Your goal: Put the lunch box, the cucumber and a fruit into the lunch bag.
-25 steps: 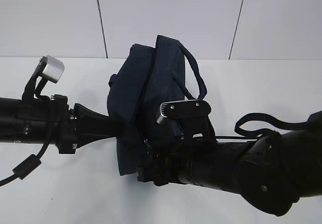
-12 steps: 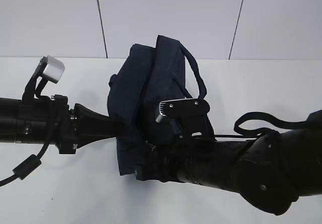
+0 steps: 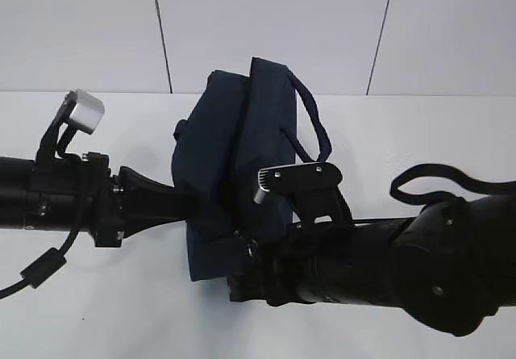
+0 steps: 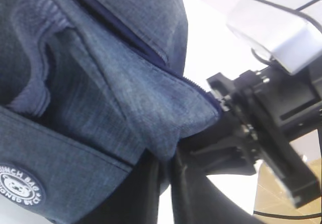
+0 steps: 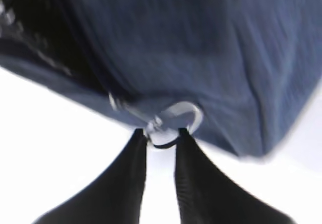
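Now the right claw (image 5: 162, 136) is at the lunch bag's (image 5: 166, 43) zipper ring (image 5: 177, 121).

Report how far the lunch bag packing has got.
Done: nothing visibly packed; lunch box, cucumber and fruit are out of view. In hand: the left gripper pinches a fold of the lunch bag, while the right gripper has its fingertips at the silver zipper ring; a firm grip is unclear. Left: whether the zipper is open is unclear.

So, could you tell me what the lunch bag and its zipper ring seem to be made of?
Lunch bag: matte navy woven fabric, probably polyester or canvas, judging by the visible weave and soft folds. Zipper ring: shiny silver, likely metal; the right wrist view is too blurred to be sure.
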You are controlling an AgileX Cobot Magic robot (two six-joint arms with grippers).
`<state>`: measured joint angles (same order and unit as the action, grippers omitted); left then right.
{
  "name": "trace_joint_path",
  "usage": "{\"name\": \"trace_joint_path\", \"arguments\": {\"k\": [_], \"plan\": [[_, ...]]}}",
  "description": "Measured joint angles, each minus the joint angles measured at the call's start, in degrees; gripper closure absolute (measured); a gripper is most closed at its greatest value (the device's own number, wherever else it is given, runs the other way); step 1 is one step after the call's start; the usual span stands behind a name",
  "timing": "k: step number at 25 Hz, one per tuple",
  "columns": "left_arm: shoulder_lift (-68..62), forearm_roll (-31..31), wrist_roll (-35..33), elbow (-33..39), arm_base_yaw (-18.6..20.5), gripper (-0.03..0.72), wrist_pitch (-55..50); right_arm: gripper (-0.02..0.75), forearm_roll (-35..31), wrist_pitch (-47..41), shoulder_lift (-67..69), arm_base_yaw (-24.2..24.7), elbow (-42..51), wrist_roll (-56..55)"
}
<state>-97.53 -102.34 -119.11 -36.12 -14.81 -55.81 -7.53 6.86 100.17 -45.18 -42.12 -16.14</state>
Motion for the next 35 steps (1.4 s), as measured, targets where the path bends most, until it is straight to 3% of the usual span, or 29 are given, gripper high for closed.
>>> {"name": "trace_joint_path", "arguments": {"k": [3, 12, 22, 35], "plan": [[0.0, 0.0, 0.0, 0.0, 0.0, 0.679, 0.0, 0.482, 1.6, -3.4, -1.9, 0.1, 0.0, 0.0], [0.0, 0.0, 0.0, 0.0, 0.0, 0.679, 0.0, 0.469, 4.6, -5.6, -2.7, 0.1, 0.0, 0.1], [0.0, 0.0, 0.0, 0.0, 0.0, 0.679, 0.0, 0.407, 17.1, 0.3, -2.2, 0.1, 0.0, 0.1], [0.0, 0.0, 0.0, 0.0, 0.0, 0.679, 0.0, 0.401, 19.9, 2.3, 3.8, 0.1, -4.3, 0.2]]}}
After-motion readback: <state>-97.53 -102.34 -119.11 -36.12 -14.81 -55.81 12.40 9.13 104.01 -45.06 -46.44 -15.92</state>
